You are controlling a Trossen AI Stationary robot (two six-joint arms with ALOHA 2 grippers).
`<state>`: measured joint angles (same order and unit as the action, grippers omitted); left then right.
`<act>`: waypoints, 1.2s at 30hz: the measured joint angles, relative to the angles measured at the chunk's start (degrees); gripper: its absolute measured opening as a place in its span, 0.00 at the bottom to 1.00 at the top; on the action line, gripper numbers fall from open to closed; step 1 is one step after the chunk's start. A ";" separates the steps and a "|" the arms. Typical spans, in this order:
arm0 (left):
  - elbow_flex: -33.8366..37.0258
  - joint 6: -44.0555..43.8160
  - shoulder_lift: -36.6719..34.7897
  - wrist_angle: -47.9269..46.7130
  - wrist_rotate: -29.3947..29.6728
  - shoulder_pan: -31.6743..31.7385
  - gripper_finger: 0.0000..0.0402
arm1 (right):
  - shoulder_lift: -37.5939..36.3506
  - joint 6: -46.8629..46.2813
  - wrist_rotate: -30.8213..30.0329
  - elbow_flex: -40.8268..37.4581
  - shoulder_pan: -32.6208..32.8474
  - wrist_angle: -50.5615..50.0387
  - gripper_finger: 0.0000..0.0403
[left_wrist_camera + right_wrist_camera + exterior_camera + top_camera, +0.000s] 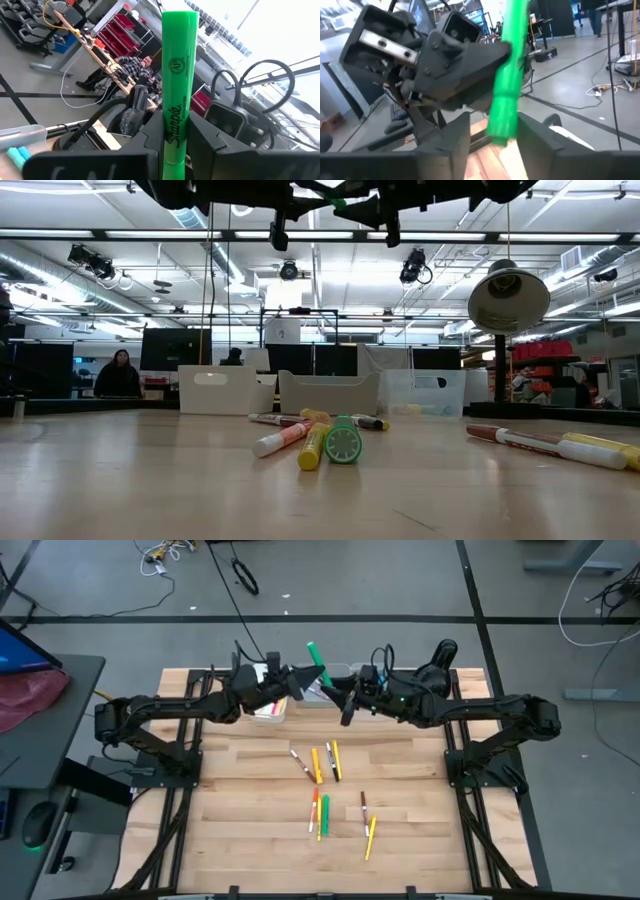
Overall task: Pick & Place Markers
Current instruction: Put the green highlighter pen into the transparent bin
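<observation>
A green Sharpie marker (316, 660) is held in the air above the table's far middle, where both arms meet. My left gripper (301, 681) is shut on it; the left wrist view shows the marker (178, 75) standing upright across the fingertips. My right gripper (346, 705) is open, its fingers standing on either side of the marker's lower end (501, 127). Several other markers lie flat on the table: a group (322, 764) at the middle, another (319, 813) nearer, two more (367, 825) to the right. My left gripper pinches the green marker between its two fingers (202, 135) around the middle, at the printed name. The marker is lifted clear and sticks out to both sides of the fingertips, across the fingers.
Small plastic bins (271, 707) stand along the table's far edge under the grippers; the low view shows them as white and clear boxes (328, 392). Bare wood (240, 830) lies to the left and right of the marker groups. People sit beyond the table (118, 375).
</observation>
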<state>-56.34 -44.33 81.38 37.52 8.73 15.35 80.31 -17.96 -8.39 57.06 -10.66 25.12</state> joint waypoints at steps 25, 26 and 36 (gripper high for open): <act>-0.03 3.70 -0.04 -5.55 -7.40 0.73 0.52 | -11.99 -8.66 0.33 0.04 -0.51 -25.95 0.11; -0.03 3.70 -0.04 -6.92 -9.93 1.02 0.53 | -13.01 -10.81 0.33 0.12 -0.62 -29.99 0.11; -0.02 3.48 -0.02 -19.20 -21.01 1.02 0.54 | -8.02 -23.60 3.16 12.01 -3.66 -79.62 0.11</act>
<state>-56.36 -40.85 81.36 18.31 -12.28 16.38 72.29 -41.56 -5.23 69.07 -14.31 -54.51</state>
